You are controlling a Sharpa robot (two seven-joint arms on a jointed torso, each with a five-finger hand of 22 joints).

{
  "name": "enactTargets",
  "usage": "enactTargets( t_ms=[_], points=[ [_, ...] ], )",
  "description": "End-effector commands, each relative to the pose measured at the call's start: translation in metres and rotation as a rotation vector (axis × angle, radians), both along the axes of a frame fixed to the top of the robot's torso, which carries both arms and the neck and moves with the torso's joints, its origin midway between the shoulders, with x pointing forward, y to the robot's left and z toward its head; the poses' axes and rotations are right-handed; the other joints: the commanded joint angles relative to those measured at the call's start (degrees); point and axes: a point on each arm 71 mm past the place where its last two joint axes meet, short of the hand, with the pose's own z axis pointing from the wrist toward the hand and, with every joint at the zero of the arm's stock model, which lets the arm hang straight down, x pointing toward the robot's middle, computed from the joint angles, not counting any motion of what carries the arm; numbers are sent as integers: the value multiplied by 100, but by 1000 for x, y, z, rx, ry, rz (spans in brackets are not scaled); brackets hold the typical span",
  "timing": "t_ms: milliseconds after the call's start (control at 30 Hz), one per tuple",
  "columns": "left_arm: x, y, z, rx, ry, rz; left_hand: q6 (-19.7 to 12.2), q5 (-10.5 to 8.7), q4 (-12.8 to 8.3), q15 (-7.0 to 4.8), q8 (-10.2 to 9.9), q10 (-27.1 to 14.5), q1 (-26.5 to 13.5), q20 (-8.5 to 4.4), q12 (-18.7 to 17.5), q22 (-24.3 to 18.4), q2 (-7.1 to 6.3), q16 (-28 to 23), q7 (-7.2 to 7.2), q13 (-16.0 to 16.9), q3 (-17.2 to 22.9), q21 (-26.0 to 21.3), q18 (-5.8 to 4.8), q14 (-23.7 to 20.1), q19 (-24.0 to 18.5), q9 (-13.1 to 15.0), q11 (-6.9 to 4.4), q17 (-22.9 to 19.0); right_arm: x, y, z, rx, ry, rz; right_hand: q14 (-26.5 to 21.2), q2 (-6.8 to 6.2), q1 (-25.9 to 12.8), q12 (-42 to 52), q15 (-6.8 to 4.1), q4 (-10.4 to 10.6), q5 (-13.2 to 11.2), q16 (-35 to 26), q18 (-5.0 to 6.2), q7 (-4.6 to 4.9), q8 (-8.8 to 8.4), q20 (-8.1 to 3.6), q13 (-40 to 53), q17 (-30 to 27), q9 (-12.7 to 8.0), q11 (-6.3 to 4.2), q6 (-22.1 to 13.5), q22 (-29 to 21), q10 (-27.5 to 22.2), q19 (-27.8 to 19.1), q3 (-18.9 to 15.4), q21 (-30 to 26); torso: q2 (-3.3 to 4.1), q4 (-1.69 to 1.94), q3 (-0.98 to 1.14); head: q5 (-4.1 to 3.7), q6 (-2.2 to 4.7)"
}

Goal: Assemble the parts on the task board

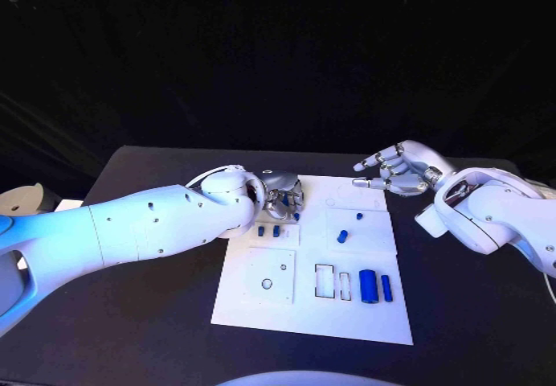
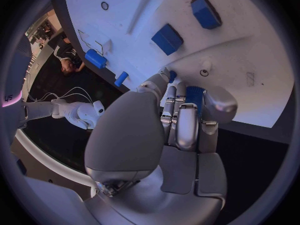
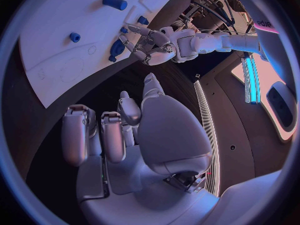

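Parts of blue plastic lie scattered over the task board, the white plate in the middle of the black table, and we read them from our left across to our right. Farthest left our left hand sits low over the board's far left corner, fingers curled down; in the left wrist view a blue part shows between the fingertips, so we judge the hand holds it in a pinch, though the contact itself is partly hidden. Just beside it two small blue pegs stand in the board. Toward the middle a short blue cylinder lies loose, with a tiny blue piece just beyond it. Nearer us are open rectangular slots, and beside them two long blue bars lying side by side.

These pieces look light, stiff and smooth. We judge they will not deform but could slip or roll, the cylinder above all, so we would take each across its middle with fingertips, on opposite flat sides where it has them.

At the right our right hand hovers off the board's far right corner, fingers apart and loosely bent, holding nothing.
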Motion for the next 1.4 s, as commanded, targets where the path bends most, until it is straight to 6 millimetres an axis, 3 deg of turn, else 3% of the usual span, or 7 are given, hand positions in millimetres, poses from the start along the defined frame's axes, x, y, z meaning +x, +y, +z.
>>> enactTargets(
  t_ms=[33,833,1400],
  points=[
    [0,-2,-3,45,14,-3,65,-8,-17,-32,-33,75,26,-10,-51,47,66,11,0,-32,90,58,-67,246,57,-23,-17,-17,-1,2,0,-5,-4,19,479,47,11,-13,-10,-8,32,-22,66,-17,37,-5,-5,1067,7,-10,16,-6,-28,-30,-33,-19,-2,0,-1,3,-4],
    [0,-9,-12,77,49,-9,492,-7,-213,-96,-90,581,2,-58,-289,491,165,56,-45,-117,794,477,-133,240,86,-165,-99,-132,-1,3,0,-5,-2,24,480,58,19,-3,-10,-14,36,-21,65,-17,38,-5,0,1069,7,-10,15,-2,-25,-28,-38,-18,-6,0,0,11,-22],
    [-3,-3,1,-58,-6,9,625,-8,-441,-64,-213,753,-155,-46,-577,723,91,25,38,-118,1180,692,-174,216,108,-261,-57,-312,-1,3,0,-5,-3,24,480,58,19,-3,-10,-14,36,-21,65,-17,38,-5,0,1069,7,-10,15,-2,-25,-28,-38,-18,-12,6,2,3,21]
  ],
)
